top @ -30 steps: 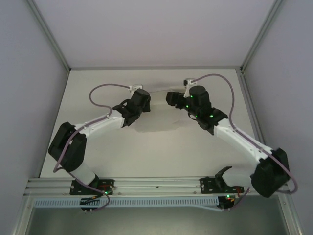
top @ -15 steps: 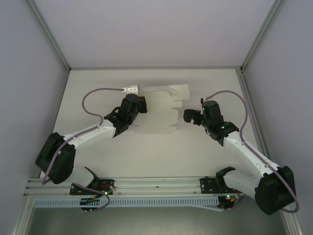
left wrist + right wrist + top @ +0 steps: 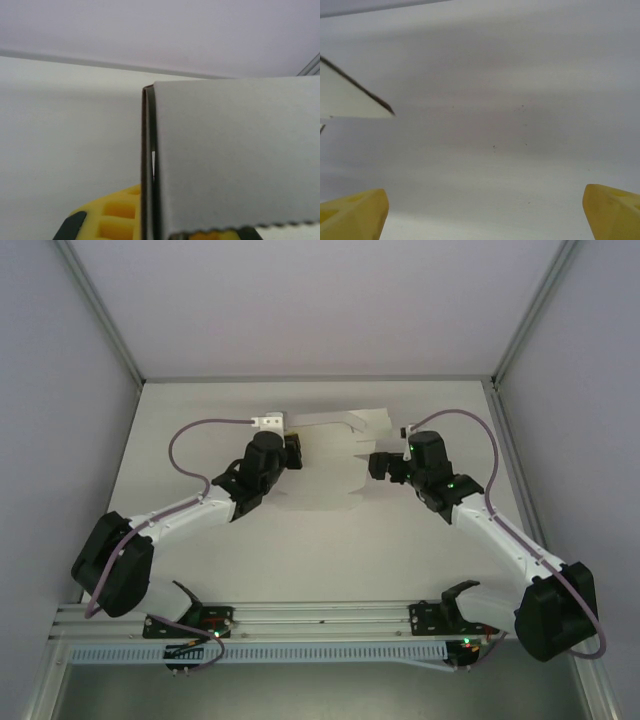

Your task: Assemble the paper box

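- Counter (image 3: pixel 200 420): white surface inside a walled enclosure, with both arms bolted at the near edge.
- Box (image 3: pixel 325 480): not yet a closed form. In the top view it is a pale card sheet with flaps, spread over the far middle of the counter between the two grippers. One flap reaches toward the back wall, and its end lies above the right gripper.
- Left gripper (image 3: pixel 290 452): at the sheet's left edge, with the arm reaching in from the near left.
- Left wrist view: the left gripper (image 3: pixel 155 232) has its jaws pressed onto the box (image 3: pixel 235 160). The yellow fingers (image 3: pixel 112 217) show at the bottom on either side of the card. A grey panel covers the right half of the view, and its left border is a dark folded edge running upward from the jaws. Two layers appear to meet there. I cannot tell whether the panel stands clear of the counter (image 3: pixel 65 125).
- Right gripper (image 3: pixel 373 466): just beside the sheet's right edge and pointing toward it. Contact cannot be confirmed from above.
- Right wrist view: the right gripper (image 3: pixel 482 215) has its jaws spread wide, with one yellow fingertip (image 3: pixel 352 215) in each lower corner and bare counter (image 3: pixel 510 100) between them. Nothing is held. A pointed corner of the box (image 3: pixel 345 97) enters from the left, well ahead of the jaws.
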Robot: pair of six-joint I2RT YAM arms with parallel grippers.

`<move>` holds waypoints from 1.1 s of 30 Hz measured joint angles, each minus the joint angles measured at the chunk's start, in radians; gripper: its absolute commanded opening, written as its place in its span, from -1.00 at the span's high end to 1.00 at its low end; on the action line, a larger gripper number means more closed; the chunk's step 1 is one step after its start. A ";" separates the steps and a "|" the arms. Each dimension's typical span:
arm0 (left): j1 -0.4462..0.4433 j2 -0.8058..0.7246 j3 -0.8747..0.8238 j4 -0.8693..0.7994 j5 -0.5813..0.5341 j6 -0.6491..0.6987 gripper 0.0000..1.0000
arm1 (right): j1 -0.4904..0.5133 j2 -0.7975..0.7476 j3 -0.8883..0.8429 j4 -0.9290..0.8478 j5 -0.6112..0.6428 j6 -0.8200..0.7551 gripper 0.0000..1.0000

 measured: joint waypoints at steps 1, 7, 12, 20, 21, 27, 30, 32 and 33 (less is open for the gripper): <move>0.000 0.000 0.000 0.000 0.000 0.003 1.00 | 0.000 0.000 0.003 -0.001 -0.004 -0.013 -1.00; 0.000 0.000 0.000 0.002 0.000 0.006 1.00 | -0.002 0.000 0.018 -0.042 0.030 -0.056 -1.00; 0.000 0.000 0.000 -0.001 0.000 0.008 1.00 | -0.022 -0.008 0.017 -0.057 0.035 -0.065 -1.00; 0.000 0.000 0.000 -0.008 0.001 0.019 1.00 | -0.043 -0.030 0.013 -0.049 0.026 -0.064 -1.00; 0.000 0.000 0.000 -0.009 0.004 0.020 1.00 | -0.045 -0.030 0.013 -0.047 0.021 -0.064 -1.00; 0.003 0.000 0.000 -0.008 0.008 0.020 1.00 | -0.053 -0.030 0.013 0.011 -0.099 -0.065 -1.00; 0.005 0.000 0.000 -0.009 0.019 0.020 1.00 | -0.057 -0.030 0.008 0.092 -0.225 -0.049 -1.00; 0.003 0.000 0.000 -0.008 0.028 0.020 1.00 | -0.055 -0.029 0.008 0.140 -0.298 -0.035 -1.00; 0.002 0.000 0.000 -0.008 0.032 0.020 1.00 | -0.053 -0.026 0.008 0.159 -0.324 -0.027 -1.00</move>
